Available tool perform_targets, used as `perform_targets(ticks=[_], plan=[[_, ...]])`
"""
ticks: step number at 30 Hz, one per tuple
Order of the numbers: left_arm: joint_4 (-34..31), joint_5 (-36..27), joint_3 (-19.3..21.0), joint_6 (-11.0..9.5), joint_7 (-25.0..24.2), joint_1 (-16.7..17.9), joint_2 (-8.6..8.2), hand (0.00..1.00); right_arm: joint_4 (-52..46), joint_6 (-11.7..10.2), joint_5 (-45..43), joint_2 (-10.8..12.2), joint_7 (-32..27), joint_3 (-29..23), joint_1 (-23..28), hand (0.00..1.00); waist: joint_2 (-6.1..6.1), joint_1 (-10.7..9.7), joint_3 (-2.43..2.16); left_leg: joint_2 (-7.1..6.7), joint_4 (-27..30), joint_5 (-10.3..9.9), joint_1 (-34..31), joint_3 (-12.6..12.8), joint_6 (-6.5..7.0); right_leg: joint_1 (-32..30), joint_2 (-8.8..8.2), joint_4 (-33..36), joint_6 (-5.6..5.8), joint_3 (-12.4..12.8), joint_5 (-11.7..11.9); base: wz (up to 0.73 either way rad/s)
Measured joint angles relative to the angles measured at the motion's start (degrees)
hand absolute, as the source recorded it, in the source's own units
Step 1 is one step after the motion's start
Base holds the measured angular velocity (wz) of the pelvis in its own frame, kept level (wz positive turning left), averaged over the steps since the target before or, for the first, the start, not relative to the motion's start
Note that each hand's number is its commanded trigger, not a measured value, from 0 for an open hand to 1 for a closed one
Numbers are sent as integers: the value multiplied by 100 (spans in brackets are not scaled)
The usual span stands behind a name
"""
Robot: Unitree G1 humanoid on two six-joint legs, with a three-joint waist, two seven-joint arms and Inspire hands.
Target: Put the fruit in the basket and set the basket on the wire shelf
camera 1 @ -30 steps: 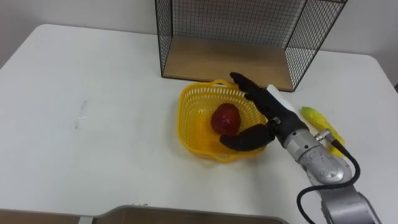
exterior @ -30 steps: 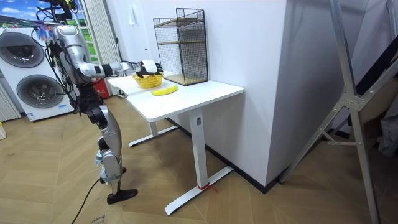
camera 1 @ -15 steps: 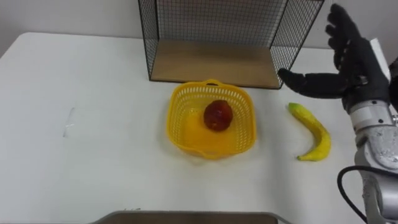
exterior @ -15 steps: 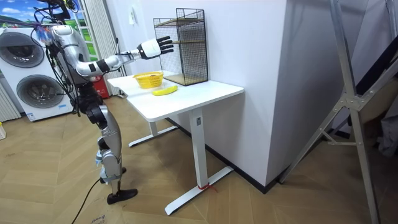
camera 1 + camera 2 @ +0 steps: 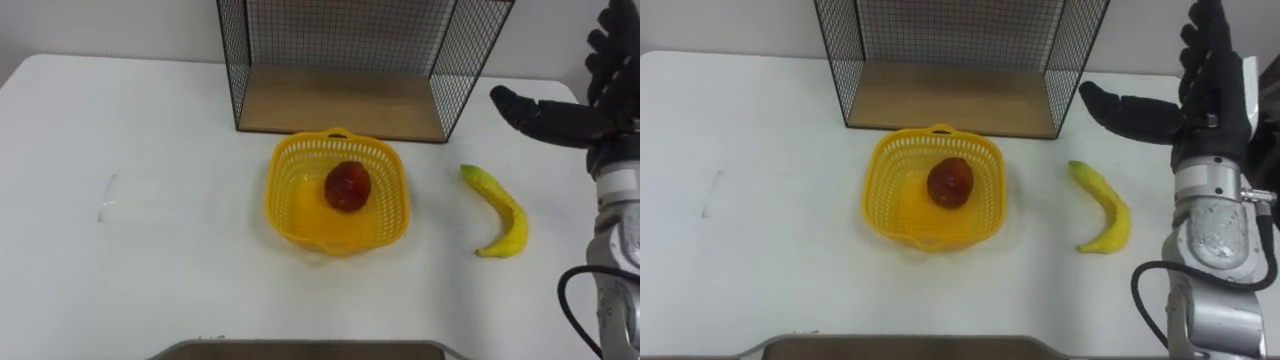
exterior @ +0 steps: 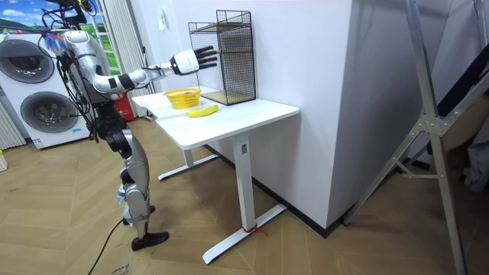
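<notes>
The right hand (image 5: 1215,108), spread wide and empty, hangs at two o'clock from the yellow basket (image 5: 878,212). Inside the basket lies a red fruit (image 5: 950,183), probably an apple. The banana (image 5: 1105,215) rests on the worktop (image 5: 760,250) at three o'clock, and the wire shelf (image 5: 950,97) stands at twelve.

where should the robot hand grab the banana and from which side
Grip the banana round its thick middle, from above and the right: it lies flat on the table, bowed rightward, clear of the basket, and the open right robot hand hangs over that side.
</notes>
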Motion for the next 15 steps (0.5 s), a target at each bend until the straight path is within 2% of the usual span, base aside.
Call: perform_targets(ticks=[3,10,15], plan=[[-6,3,2,21,3,-9,-1,0,345,36,-178,-8,-42,1,0,0,-20,8,14,2,-9,0,-9,6,0,-19,1,0,0,1,0,0],[-113,5,38,132,-54,-13,0,0,926,121,-276,-10,67,17,0,0,-104,77,-26,1,3,0,-55,19,0,-97,1,3,0,13,0,0],[-145,2,178,132,-63,21,-5,0,1425,116,-266,-11,230,25,-47,0,-119,106,-30,2,15,0,-3,7,0,-27,-1,-16,0,-11,0,1]])
